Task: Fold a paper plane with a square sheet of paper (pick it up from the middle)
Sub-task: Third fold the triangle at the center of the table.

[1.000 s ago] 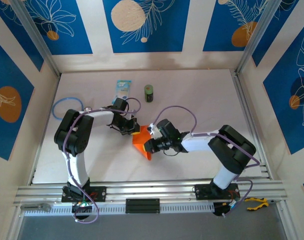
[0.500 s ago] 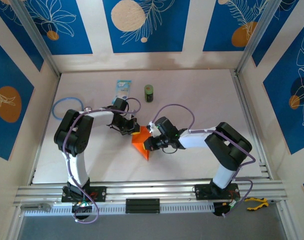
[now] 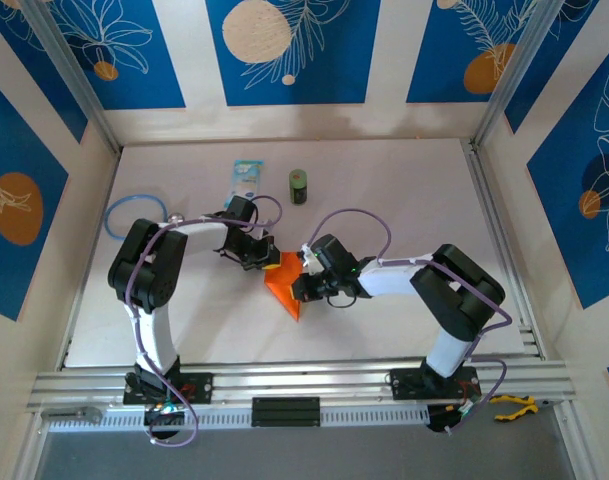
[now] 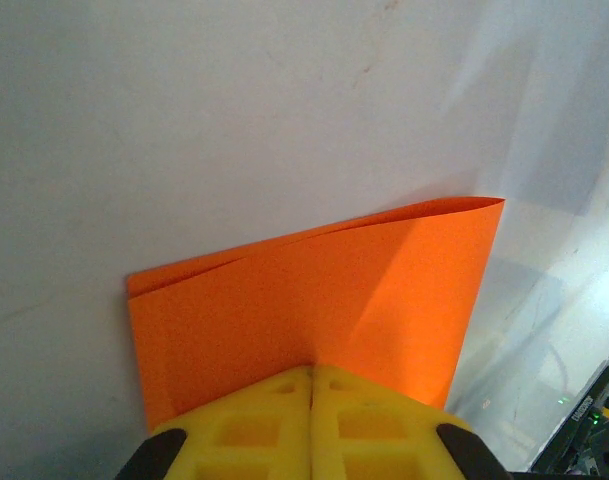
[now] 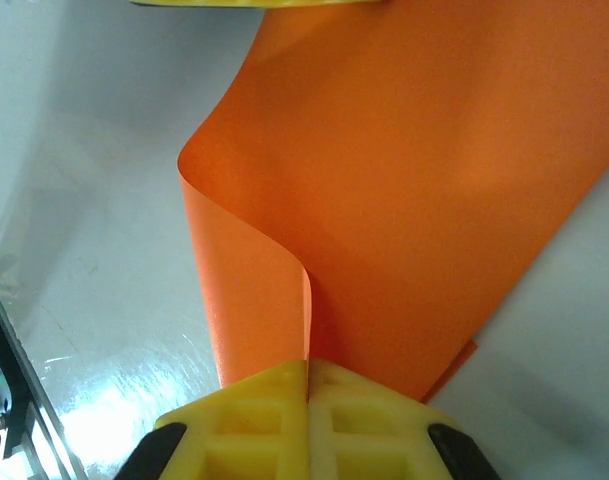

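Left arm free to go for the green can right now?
Probably not yet. The left tool is shut on the orange paper sheet, which the right tool also grips. The green can stands close beyond it, likely reachable after release.

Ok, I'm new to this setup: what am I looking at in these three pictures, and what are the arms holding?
Two robot arms are bolted at the near edge of a white table. The wide picture looks down from above and behind them. The other two come from cameras on each wrist, so the yellow fingers at the bottom are that arm's own. The left gripper and the right gripper are both shut on one orange sheet of paper, partly folded, each pinching its own side. At the back of the table sit a light-blue packet and a small green can, untouched.
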Robot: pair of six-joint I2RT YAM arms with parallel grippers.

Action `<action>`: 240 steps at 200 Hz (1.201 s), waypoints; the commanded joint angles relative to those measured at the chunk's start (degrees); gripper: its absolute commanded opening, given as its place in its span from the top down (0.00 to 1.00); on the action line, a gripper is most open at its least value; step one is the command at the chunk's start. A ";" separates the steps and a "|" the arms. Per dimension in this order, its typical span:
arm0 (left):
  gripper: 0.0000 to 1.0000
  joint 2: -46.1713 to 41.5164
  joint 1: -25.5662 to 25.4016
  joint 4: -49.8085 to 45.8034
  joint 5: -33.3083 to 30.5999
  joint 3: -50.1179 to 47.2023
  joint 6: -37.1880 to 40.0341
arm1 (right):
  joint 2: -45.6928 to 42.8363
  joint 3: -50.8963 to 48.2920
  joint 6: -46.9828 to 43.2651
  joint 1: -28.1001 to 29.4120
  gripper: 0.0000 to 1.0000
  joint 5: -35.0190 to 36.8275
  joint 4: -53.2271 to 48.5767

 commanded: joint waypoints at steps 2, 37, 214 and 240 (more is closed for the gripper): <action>0.92 0.19 0.10 -3.27 -2.77 -1.50 0.40 | 0.57 1.23 0.63 -0.12 0.98 0.73 -1.49; 0.92 0.20 0.10 -3.40 -2.80 -1.38 0.43 | 0.53 1.38 0.60 -0.11 0.98 1.07 -1.84; 0.92 0.46 0.08 -3.14 -2.40 -1.47 0.11 | 1.26 3.16 -0.27 0.42 0.98 1.78 -5.03; 0.92 0.55 0.12 -2.93 -2.31 -1.38 -0.11 | 1.87 3.51 -0.19 0.51 0.98 1.65 -4.99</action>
